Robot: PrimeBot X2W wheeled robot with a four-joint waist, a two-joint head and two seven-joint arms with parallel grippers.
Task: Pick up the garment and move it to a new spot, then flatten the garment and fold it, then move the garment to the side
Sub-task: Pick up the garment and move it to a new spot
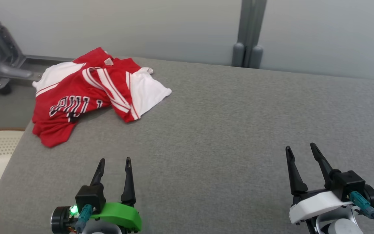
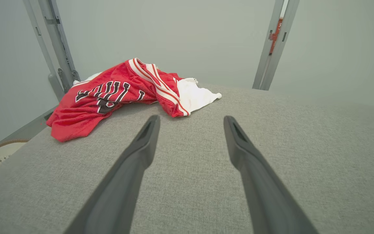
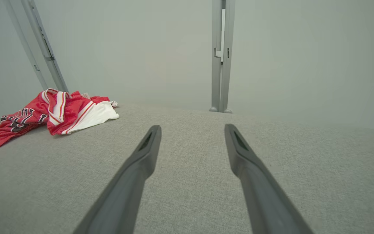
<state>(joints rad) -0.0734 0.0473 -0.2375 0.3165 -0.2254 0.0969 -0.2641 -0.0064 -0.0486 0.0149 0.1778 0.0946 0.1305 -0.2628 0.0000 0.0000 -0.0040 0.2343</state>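
The crumpled red-and-white mesh jersey garment [image 1: 89,94] lies bunched at the far left corner of the grey fabric table [image 1: 226,136], long axis running roughly left-right. The left gripper [image 1: 115,162] sits nearer, with the garment ahead and slightly left of its parted, empty jaws. The right gripper [image 1: 300,148], well apart from the garment, is likewise parted and empty. Judgement: 1 forward reach by the left arm suits the pickup.

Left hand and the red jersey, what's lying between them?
Only bare grey surface between the left hand and the red jersey, as the head and left wrist views show.
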